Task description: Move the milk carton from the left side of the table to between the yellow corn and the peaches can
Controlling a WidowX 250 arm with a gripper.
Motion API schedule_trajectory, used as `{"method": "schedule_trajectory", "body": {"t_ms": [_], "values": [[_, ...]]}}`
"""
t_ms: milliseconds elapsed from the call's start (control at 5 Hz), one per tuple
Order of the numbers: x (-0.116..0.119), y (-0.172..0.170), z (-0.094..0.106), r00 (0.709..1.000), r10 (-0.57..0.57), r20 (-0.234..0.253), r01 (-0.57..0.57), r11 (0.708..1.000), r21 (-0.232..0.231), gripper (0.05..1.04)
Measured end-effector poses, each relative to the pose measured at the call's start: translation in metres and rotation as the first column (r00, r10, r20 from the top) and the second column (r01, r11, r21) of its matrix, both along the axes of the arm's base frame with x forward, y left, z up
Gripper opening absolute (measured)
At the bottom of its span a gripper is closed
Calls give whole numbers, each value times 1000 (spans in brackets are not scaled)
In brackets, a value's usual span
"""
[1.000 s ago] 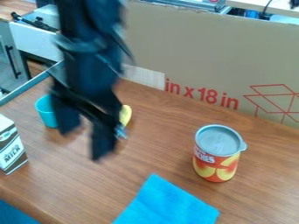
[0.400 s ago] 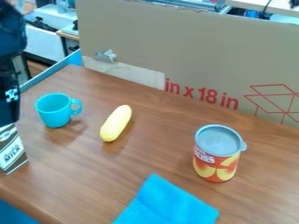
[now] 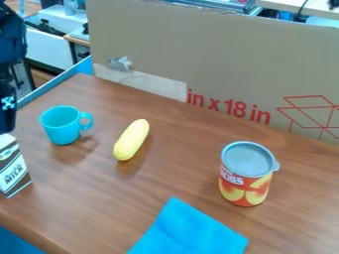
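The black gripper (image 3: 7, 111) hangs at the far left edge of the camera view, partly cut off, just above the milk carton (image 3: 13, 166). Whether it touches the carton's top, I cannot tell. A turquoise mug (image 3: 61, 128) stands upright to its right, handle toward the right. Further right lies a yellow corn-like piece (image 3: 132, 140), slanted on the wooden table. An orange and red can (image 3: 245, 188) with a grey lid stands upright on the right. At the front is a flat blue cloth (image 3: 189, 230).
A large cardboard panel (image 3: 218, 54) stands along the table's back edge. The wooden table (image 3: 179, 173) has a rounded front left edge, with blue material below it. A blue rail (image 3: 56, 82) runs along the back left side.
The gripper has moved from above the mug and yellow piece to the left edge, uncovering both. Since the middle frame it has shifted only slightly. The objects have stayed put.
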State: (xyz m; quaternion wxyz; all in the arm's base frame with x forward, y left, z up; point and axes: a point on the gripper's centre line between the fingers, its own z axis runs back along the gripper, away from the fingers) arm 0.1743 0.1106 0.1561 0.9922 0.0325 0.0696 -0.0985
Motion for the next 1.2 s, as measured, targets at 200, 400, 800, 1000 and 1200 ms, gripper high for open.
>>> {"method": "schedule_trajectory", "body": {"t_ms": [200,400,800,1000,1200], "values": [[2,15,4,1000,-8,26,7,999,45,1000],[-4,35,6,998,34,44,-37,998,50,1000],[2,51,-8,997,53,64,-53,999,-2,1000],[7,47,-16,997,39,73,-36,999,-35,1000],[9,47,-25,997,17,75,-14,999,-46,1000]]}}
